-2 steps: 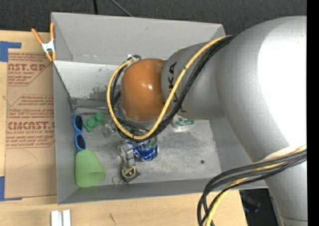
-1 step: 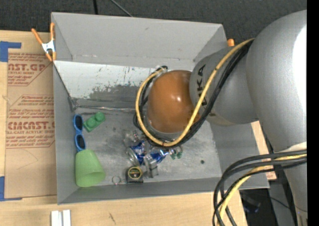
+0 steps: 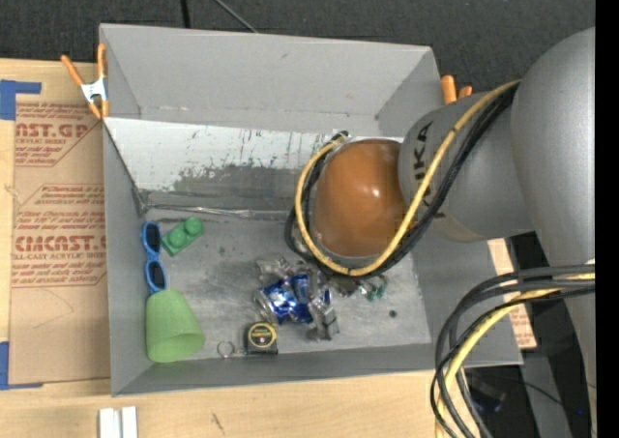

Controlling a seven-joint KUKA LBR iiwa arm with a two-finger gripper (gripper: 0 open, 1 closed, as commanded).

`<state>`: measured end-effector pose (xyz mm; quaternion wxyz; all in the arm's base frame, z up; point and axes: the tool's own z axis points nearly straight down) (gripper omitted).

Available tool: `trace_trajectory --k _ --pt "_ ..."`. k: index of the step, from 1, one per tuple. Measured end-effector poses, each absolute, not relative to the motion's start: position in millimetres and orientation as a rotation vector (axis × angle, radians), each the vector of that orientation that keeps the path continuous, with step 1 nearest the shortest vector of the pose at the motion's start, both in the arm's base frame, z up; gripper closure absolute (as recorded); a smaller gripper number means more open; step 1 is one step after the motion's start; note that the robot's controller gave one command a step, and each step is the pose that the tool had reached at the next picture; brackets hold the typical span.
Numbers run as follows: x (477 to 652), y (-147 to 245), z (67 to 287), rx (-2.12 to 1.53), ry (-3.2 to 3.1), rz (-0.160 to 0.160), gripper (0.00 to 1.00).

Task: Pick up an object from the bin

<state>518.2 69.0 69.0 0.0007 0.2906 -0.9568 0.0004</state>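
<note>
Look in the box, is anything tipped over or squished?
Yes. The green cup lies tipped on its side in the lower-left corner of the bin, and the shiny blue thing beside the tape measure looks crumpled. Nothing seems spilled.

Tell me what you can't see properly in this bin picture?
1. Camera view: the right side of the bin, hidden behind the arm and its orange cover.
2. Camera view: the blue and silver heap, its upper edge tucked under that cover; the pieces are too tangled to name.
3. Camera view: the little ring by the tape measure, too small to identify.
</note>
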Motion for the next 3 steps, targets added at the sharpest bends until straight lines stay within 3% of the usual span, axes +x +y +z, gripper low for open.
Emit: trace_trajectory --k 1,2,3 --pt "518.1 70.9 69.3 0.914 -3.005 -0.003 1.0" --pt "518.8 61.2 146.1 0.922 -3.011 0.002 1.0" --pt "534.4 47.9 251.6 0.841 -3.039 0.003 1.0"
